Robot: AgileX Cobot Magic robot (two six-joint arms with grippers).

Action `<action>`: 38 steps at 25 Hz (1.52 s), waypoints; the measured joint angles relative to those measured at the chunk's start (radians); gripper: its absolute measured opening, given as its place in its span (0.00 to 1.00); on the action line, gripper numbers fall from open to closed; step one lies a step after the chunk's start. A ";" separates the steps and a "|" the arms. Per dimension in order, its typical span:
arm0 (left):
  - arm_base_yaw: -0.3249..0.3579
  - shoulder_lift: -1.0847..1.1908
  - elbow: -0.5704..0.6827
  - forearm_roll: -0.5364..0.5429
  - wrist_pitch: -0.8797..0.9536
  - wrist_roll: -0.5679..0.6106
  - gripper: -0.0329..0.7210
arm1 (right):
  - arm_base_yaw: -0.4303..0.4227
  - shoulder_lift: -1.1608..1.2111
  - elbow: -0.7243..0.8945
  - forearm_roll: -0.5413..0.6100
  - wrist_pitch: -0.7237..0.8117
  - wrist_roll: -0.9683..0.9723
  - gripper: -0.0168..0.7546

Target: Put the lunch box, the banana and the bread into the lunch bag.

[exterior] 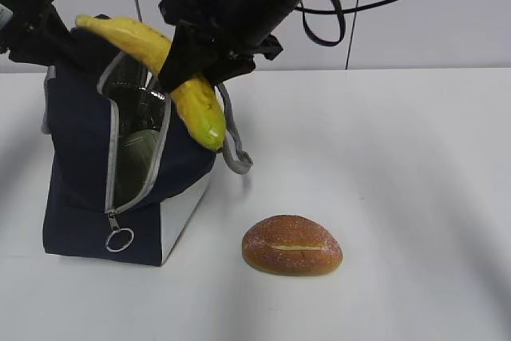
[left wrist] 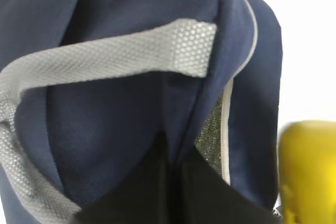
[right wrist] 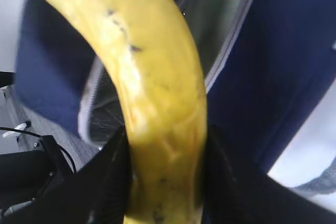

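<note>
**Banana held over the open lunch bag**

Banana (exterior: 172, 77) hangs in the air above the mouth of the lunch bag (exterior: 80, 165), slanting down from upper left to lower right with its greenish tip just past the bag's right side. The right gripper (exterior: 185, 60) has its dark fingers (right wrist: 113, 182) closed on the fruit's middle, one on each flank, as the right wrist view shows close up. The bag stands upright near the left edge of the desk (exterior: 399, 165), its grey zipper (exterior: 112, 157) undone and the ring pull (exterior: 119, 239) hanging low on the front. Through the gap a pale green lid, the lunch box (exterior: 137, 153), sits inside. A grey strap handle (exterior: 234, 153) droops over the bag's right side. The left gripper (exterior: 32, 13) is up against the bag's top left corner; from here I can't tell how its jaws stand. Bread (exterior: 292, 244) lies on the desk toward the front edge, well apart from the bag on its right, slit facing up.
</note>
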State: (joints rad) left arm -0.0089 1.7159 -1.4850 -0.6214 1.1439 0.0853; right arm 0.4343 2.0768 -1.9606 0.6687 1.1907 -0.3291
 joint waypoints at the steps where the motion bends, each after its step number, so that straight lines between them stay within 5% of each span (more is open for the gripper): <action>1: 0.000 0.000 0.000 0.000 0.000 0.000 0.04 | 0.002 0.015 0.000 0.000 -0.005 0.006 0.40; 11: 0.000 0.000 0.000 -0.015 -0.009 0.008 0.04 | 0.006 0.052 0.000 -0.242 -0.058 0.222 0.40; 21: 0.000 0.000 0.000 -0.017 -0.007 0.008 0.04 | 0.019 0.129 -0.031 -0.242 -0.068 0.298 0.42; 30: 0.001 0.000 0.000 -0.015 0.001 0.012 0.04 | 0.039 0.202 -0.217 -0.095 -0.068 0.314 0.44; 38: 0.001 0.000 0.000 -0.011 0.001 0.018 0.04 | 0.039 0.237 -0.255 -0.055 -0.042 0.264 0.77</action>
State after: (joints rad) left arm -0.0080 1.7159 -1.4850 -0.6322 1.1447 0.1029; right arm 0.4737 2.3141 -2.2151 0.6141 1.1492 -0.0652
